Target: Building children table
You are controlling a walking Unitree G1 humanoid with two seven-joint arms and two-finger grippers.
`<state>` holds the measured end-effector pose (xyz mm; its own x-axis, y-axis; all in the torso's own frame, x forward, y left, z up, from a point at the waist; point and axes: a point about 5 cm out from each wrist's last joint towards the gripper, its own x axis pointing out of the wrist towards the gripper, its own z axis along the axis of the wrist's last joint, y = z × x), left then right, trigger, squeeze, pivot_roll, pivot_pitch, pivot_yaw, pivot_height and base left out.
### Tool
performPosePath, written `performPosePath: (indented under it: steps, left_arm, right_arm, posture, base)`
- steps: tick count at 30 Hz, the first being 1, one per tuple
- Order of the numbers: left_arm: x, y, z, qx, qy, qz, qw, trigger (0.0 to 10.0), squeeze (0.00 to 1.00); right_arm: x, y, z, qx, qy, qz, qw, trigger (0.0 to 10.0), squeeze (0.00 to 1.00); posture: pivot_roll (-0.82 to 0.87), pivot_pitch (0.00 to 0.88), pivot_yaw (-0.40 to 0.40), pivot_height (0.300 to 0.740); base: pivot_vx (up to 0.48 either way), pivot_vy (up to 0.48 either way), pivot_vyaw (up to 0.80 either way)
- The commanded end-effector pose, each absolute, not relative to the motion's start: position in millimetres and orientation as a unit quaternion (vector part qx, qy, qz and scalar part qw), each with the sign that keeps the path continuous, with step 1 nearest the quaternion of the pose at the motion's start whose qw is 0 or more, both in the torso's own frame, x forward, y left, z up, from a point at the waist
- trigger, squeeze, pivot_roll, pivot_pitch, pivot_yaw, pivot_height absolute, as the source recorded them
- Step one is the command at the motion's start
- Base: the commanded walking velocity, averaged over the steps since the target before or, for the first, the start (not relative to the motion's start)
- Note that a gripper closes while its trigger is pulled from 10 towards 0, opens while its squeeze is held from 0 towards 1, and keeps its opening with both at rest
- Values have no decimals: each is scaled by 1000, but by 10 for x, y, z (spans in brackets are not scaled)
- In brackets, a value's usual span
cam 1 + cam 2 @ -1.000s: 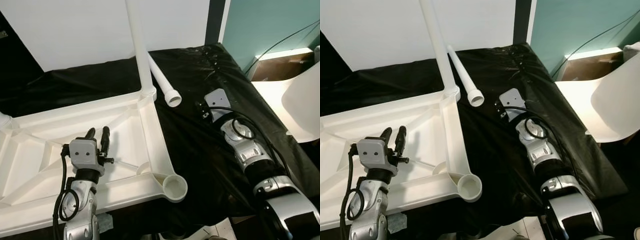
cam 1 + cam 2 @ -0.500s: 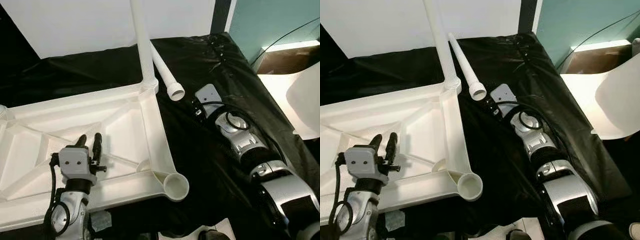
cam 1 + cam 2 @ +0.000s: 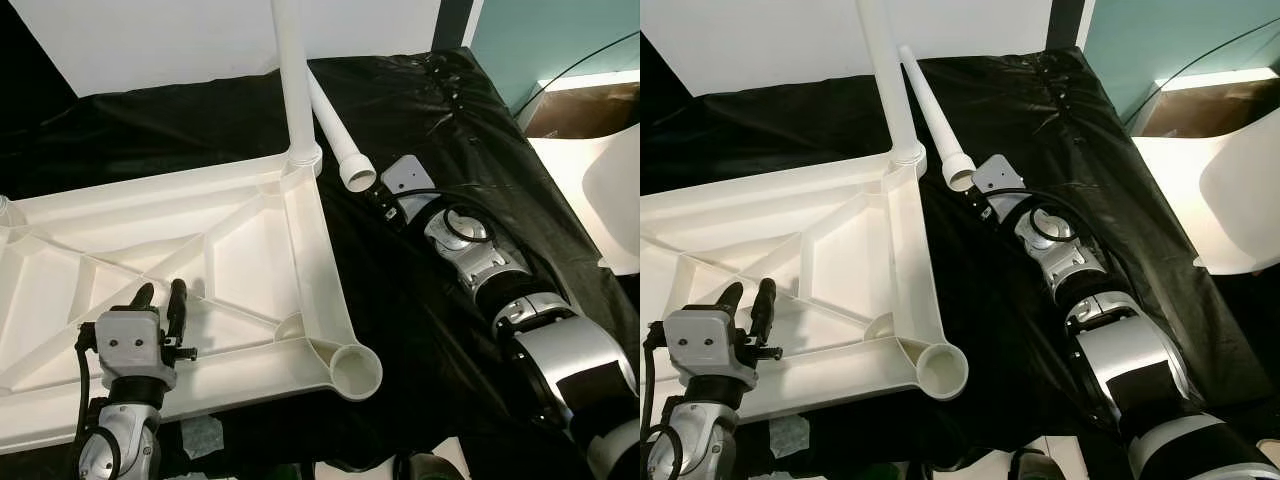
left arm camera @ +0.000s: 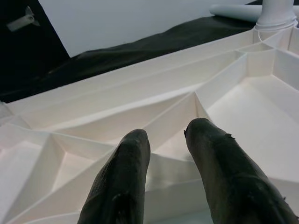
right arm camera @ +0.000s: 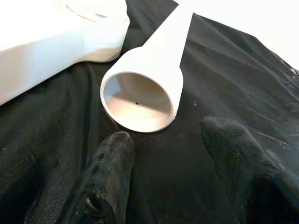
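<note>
The white table top lies upside down on black cloth, ribs facing up. One white leg stands upright in its far right corner socket. The near right socket is empty. A loose leg lies on the cloth beside it, its wide open end facing my right gripper. That gripper is open, its fingers a short way from the leg's mouth and touching nothing. My left gripper hovers over the ribs near the table top's front edge, fingers slightly apart and empty.
A white chair stands off the right side of the cloth, with a brown box behind it. A white board backs the work area. A scrap of pale tape lies under the table top's front edge.
The view has shifted. My right gripper has moved closer to the loose leg's open end. My left gripper has drawn back toward the table top's front edge.
</note>
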<state>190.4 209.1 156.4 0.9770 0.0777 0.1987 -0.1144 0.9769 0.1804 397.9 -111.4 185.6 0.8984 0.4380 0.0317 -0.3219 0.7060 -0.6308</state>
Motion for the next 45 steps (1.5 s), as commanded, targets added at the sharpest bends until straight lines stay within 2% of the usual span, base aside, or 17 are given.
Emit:
performPosePath:
  steps: [1, 11, 17, 18, 20, 21, 36, 37, 39, 40, 41, 42, 45]
  left_arm:
    - [1836, 2168, 1562, 94, -88, 102, 986, 10000, 0]
    - [1705, 2190, 1610, 106, -79, 113, 985, 10000, 0]
    - [1629, 2194, 1627, 112, -72, 116, 984, 10000, 0]
    - [1623, 2199, 1645, 116, -72, 115, 984, 10000, 0]
    - [1621, 2202, 1657, 119, -73, 115, 984, 10000, 0]
    - [1613, 2209, 1668, 121, -72, 115, 983, 10000, 0]
    - [1609, 2194, 1668, 126, -67, 107, 984, 10000, 0]
    - [1617, 2194, 1672, 126, -67, 106, 984, 10000, 0]
    - [1622, 2191, 1674, 126, -66, 105, 984, 10000, 0]
    - [1626, 2193, 1674, 125, -66, 106, 984, 10000, 0]
    - [1626, 2193, 1674, 125, -66, 106, 984, 10000, 0]
    - [1628, 2193, 1672, 125, -66, 106, 984, 10000, 0]
    - [1631, 2184, 1661, 123, -66, 106, 984, 10000, 0]
  right_arm:
    - [3986, -1053, 1859, -338, -91, 213, 912, 10000, 0]
    - [4027, -938, 1961, -363, -104, 209, 902, 10000, 0]
    - [4021, -858, 1907, -404, -98, 211, 885, 10000, 0]
    - [4022, -864, 1872, -418, -90, 206, 880, 5176, 0]
    - [4023, -871, 1850, -426, -85, 202, 878, 5176, 0]
    - [4023, -877, 1835, -432, -83, 197, 876, 0, 0]
    - [4039, -950, 1837, -430, -85, 157, 885, 0, 0]
    - [4050, -970, 1868, -420, -89, 146, 891, 8863, 0]
    - [4057, -986, 1887, -414, -92, 137, 895, 8863, 0]
    - [4063, -1001, 1912, -397, -95, 129, 904, 10000, 0]
    - [4063, -1001, 1912, -397, -95, 129, 904, 10000, 0]
    - [4064, -1006, 1930, -376, -96, 128, 913, 10000, 1000]
    - [4062, -998, 1967, -337, -105, 125, 927, 10000, 1000]
  posture:
    - [328, 217, 62, 740]
    - [387, 222, 60, 740]
    - [416, 224, 64, 740]
    - [425, 224, 68, 740]
    - [425, 224, 68, 740]
    - [432, 224, 71, 740]
    - [426, 216, 81, 740]
    - [425, 215, 81, 740]
    - [419, 214, 80, 740]
    - [417, 212, 79, 740]
    - [417, 212, 79, 740]
    - [416, 211, 78, 740]
    - [410, 208, 71, 740]
  base:
    - [0, 0, 0]
    - [0, 0, 0]
    - [0, 0, 0]
    - [0, 0, 0]
    - [0, 0, 0]
    - [0, 0, 0]
    - [0, 0, 0]
    - [0, 0, 0]
    - [0, 0, 0]
    - [0, 0, 0]
    - [0, 0, 0]
    - [0, 0, 0]
    - [0, 0, 0]
